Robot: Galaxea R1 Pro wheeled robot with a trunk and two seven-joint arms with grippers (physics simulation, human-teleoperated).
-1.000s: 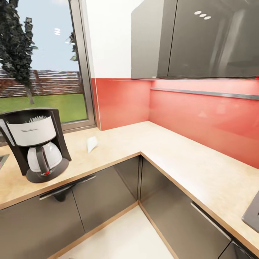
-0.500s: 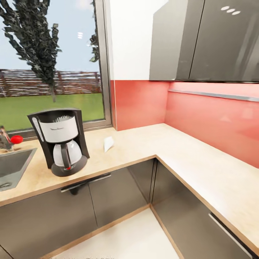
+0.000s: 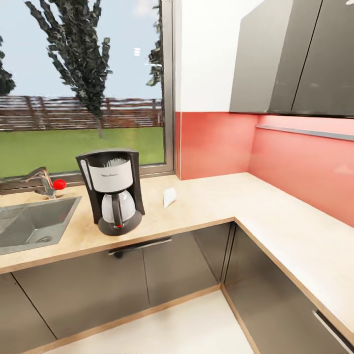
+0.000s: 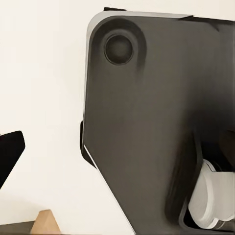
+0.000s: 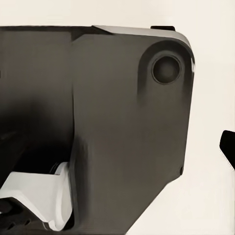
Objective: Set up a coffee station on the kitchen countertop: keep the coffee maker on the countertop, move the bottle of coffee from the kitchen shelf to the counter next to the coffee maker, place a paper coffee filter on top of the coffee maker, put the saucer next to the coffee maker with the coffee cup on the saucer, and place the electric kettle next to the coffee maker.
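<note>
Coffee maker (image 3: pixel 112 191) in place on the kitchen countertop (image 3: pixel 206 204) — station not yet assembled.
Paper coffee filter (image 3: pixel 169 196) lies near it, likely awaiting pickup; the state of both grippers cannot be told — wrist views face dark robot bodywork.

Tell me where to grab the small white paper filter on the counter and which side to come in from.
Grip the paper coffee filter by its upper edge, coming from above and the counter's front. It stands on the kitchen countertop leaning slightly, apart from the coffee maker, so its top looks free; the window lies behind it. Its folds are too small to judge.
</note>
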